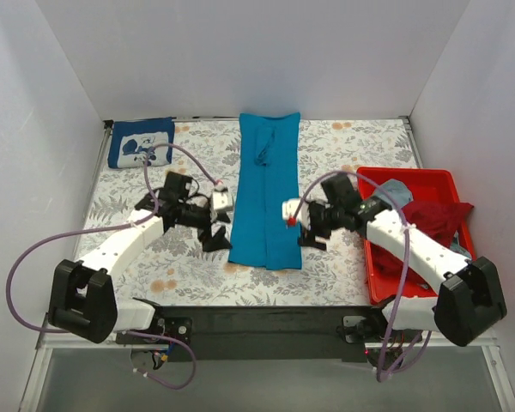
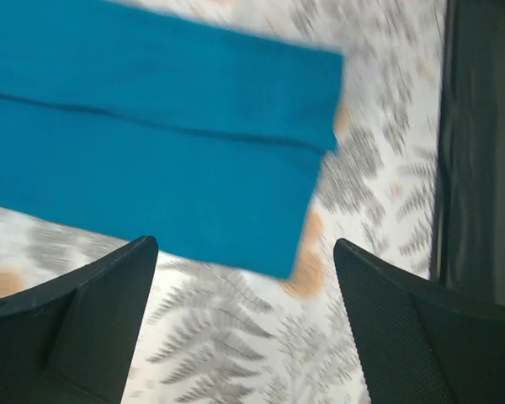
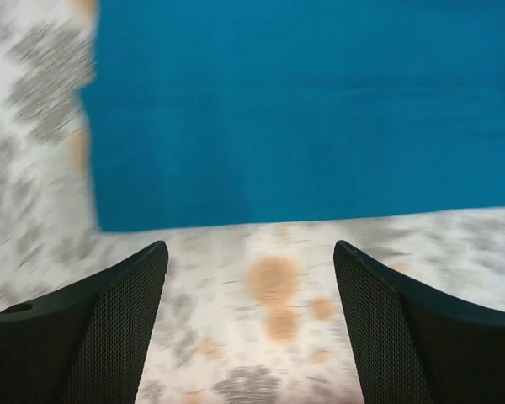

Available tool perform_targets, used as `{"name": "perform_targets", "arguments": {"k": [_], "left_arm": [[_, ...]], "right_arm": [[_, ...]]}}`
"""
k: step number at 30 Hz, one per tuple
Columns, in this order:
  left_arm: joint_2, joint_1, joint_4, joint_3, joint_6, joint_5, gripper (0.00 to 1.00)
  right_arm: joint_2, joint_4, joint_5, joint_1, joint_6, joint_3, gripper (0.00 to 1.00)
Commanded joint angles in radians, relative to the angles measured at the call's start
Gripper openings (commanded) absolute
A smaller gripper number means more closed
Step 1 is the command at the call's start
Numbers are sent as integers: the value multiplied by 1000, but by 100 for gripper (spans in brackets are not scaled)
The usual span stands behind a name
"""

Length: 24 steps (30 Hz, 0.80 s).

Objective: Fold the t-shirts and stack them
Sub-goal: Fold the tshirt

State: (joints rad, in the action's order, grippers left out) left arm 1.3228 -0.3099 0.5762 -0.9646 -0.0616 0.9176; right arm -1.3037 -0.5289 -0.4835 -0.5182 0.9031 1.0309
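- Top external: teal t-shirt (image 1: 266,189) is lying folded lengthwise at centre, navy t-shirt (image 1: 141,142) at 10 o'clock.
- Left gripper (image 2: 244,252) and right gripper (image 3: 251,252) are hovering spread, empty, at its 9 and 3 o'clock.

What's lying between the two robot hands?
The teal shirt, folded into a long strip, lies on the table between the left gripper and the right gripper. The top view shows this best.

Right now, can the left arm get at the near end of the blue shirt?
Probably yes. The left gripper is open beside the near corner of the blue shirt, with only bare tablecloth between them.
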Motion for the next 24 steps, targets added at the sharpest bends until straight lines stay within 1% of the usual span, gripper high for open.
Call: {"name": "perform_targets", "arguments": {"k": [1,2,3,4,5,6,9,12,13,15,18,21,24], "left_arm": [[-108,-99,45,137,-269,-49,82],[-109,-118,22,168,-293,-65,76],[-109,-132,10,208,-329,-77,72],[-99,-152,-2,227,-340,-91,69],[-90,-158,-33,240,-343,-95,67],[-74,-161,-44,250,-348,-97,62],[-28,-173,-88,273,-380,-103,56],[10,-182,-139,283,-385,-123,54],[22,-184,-148,283,-383,-128,52],[55,-186,-164,280,-392,-141,51],[79,-189,-225,303,-402,-169,50],[119,-204,-254,310,-408,-192,50],[148,-218,-259,308,-408,-207,49]], "right_arm": [[145,1,26,-123,158,-197,81],[156,24,52,-147,169,-239,79],[162,65,63,-192,174,-270,76],[161,87,72,-209,180,-317,71],[155,110,94,-227,184,-336,69],[147,159,106,-258,180,-350,67],[94,219,132,-296,169,-382,58],[44,245,148,-307,160,-384,53],[26,251,151,-309,160,-384,49],[11,254,158,-310,180,-394,44],[-9,291,178,-313,195,-429,43],[-46,296,183,-316,195,-425,44],[-65,293,183,-319,194,-417,47]]}}
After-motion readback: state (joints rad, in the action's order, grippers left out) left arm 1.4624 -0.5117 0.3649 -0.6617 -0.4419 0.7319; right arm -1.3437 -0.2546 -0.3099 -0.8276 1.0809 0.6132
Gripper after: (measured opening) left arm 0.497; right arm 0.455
